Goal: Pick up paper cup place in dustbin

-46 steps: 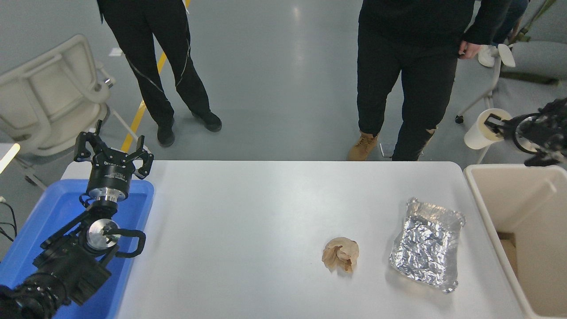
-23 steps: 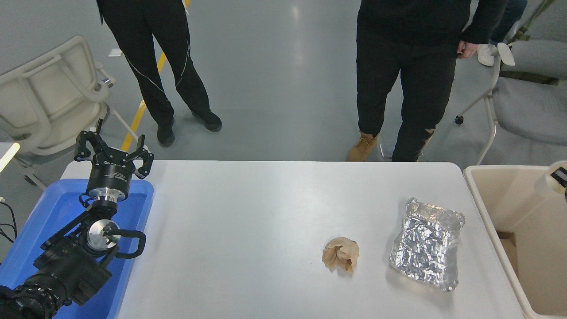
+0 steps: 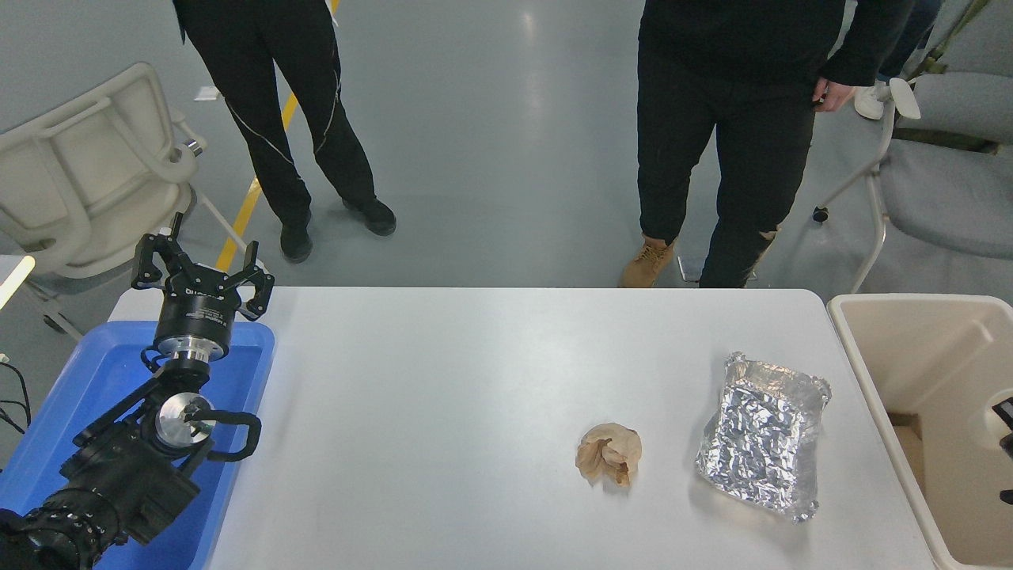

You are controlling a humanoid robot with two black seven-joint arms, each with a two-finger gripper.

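Past table (image 3: pixel 506 372) edge, inside bin (image 3: pixel 886 317), cup (image 3: pixel 984 412) seemingly at right end effector (image 3: pixel 1007 415), grip impossible to tell; could come back out if not fully let go.

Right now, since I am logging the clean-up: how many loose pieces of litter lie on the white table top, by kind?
Crumpled brown paper ball: 1
Silver foil tray: 1
Total: 2
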